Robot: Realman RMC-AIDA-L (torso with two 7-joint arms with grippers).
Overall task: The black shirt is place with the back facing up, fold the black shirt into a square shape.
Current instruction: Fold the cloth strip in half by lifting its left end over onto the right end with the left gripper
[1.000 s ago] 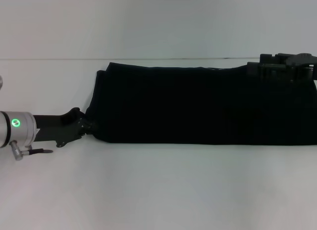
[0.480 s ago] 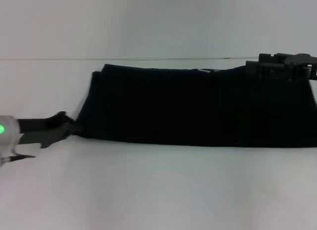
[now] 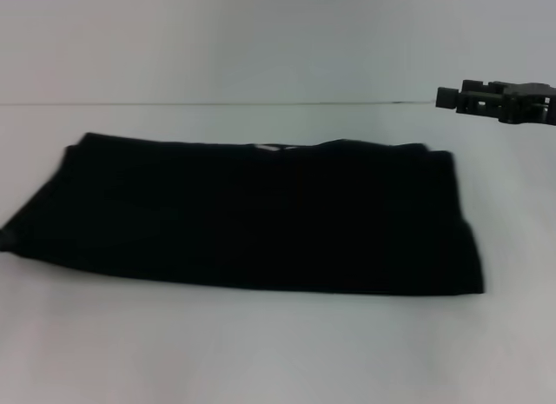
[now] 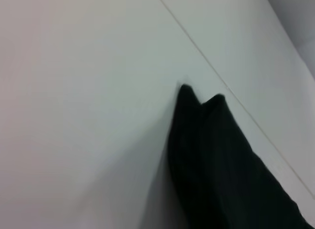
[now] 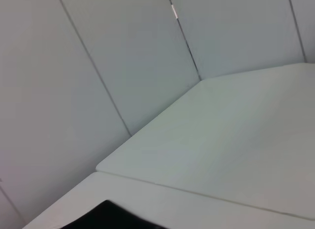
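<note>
While the shirt (image 3: 252, 217) lies flat as a long band on the table (image 3: 261, 352), limp cloth best pinched at corners, my right gripper (image 3: 499, 100) hovers beyond it; grip unclear.

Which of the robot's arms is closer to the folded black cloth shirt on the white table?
Left, probably: the black cloth shirt shows at the lower right of its wrist view, though its gripper is unseen. The right gripper hovers clear beyond the shirt's far right corner.
</note>
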